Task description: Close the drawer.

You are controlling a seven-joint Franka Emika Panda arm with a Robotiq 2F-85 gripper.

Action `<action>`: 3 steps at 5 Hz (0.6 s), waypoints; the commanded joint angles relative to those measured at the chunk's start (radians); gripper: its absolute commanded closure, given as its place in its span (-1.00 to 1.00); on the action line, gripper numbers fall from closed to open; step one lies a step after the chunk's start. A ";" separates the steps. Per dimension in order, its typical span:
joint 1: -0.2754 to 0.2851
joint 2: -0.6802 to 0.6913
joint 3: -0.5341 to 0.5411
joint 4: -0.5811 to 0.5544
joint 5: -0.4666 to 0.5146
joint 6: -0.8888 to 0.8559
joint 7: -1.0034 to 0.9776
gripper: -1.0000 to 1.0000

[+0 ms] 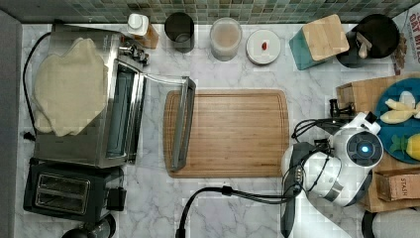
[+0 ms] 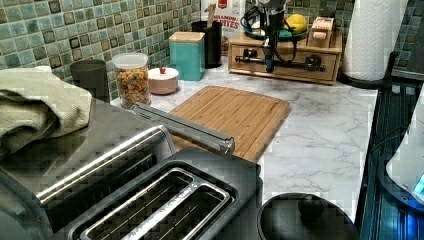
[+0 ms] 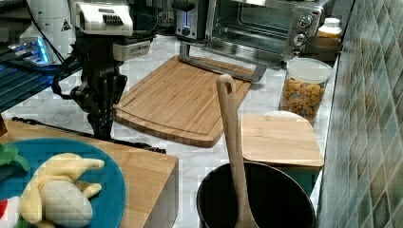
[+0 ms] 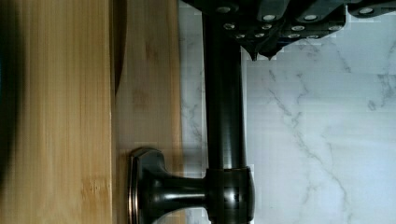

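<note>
Marble counter [image 1: 233,198]. On it: cutting board [image 1: 233,131] at centre; toaster oven [image 1: 84,99] and toaster [image 1: 64,191] on the top view's left; cereal jar [image 1: 226,37], dark cup [image 1: 179,30], lidded bowl [image 1: 263,46], teal canister [image 1: 319,40] along the tiled wall; wooden drawer box [image 2: 285,57].

The drawer [image 4: 144,93] is smooth light wood with a shiny dark metal handle [image 4: 224,121]. The counter [image 4: 322,140] looks like smooth white marble.

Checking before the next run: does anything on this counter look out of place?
The toaster oven's door hangs fully open, its handle over the cutting board, and a cloth lies draped on the oven's top. Nothing looks spilled.
</note>
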 commanded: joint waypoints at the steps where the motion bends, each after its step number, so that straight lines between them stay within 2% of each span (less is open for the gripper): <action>1: -0.077 -0.042 -0.125 0.070 -0.014 0.041 0.006 1.00; 3: -0.069 -0.041 -0.132 0.070 -0.009 0.042 0.003 1.00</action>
